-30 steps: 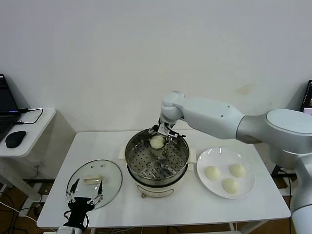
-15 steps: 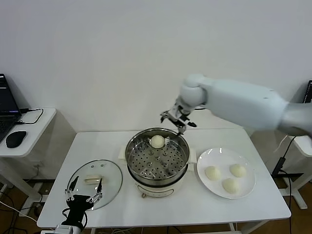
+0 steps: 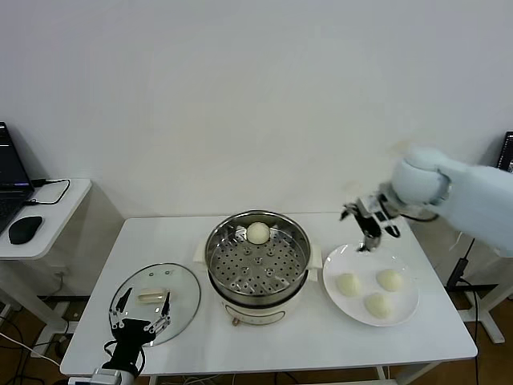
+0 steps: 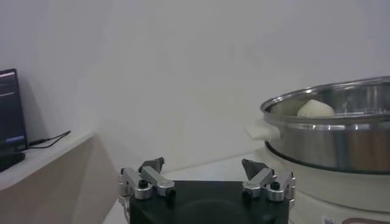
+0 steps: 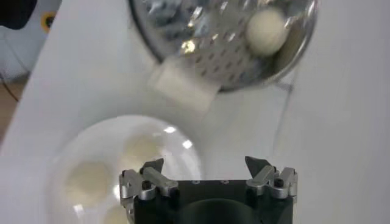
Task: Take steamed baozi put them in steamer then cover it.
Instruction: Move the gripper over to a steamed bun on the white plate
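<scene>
My right gripper [image 3: 370, 227] hangs empty with fingers spread wide, above the far rim of the white plate [image 3: 407, 314], where three baozi [image 3: 349, 284] lie clustered with bare plate around them. A fourth bun [image 3: 258, 233] sits against the far wall of the steamer [image 3: 258, 258], its perforated floor otherwise free. My left gripper [image 3: 140, 314], fingers wide, idles at the table's [image 3: 321, 341] near edge by the glass lid [image 3: 184, 295].

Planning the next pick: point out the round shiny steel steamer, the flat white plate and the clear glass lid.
round shiny steel steamer [image 3: 258, 269], head view, perforated floor
flat white plate [image 3: 337, 261], head view, bare rim
clear glass lid [image 3: 186, 293], head view, glass
</scene>
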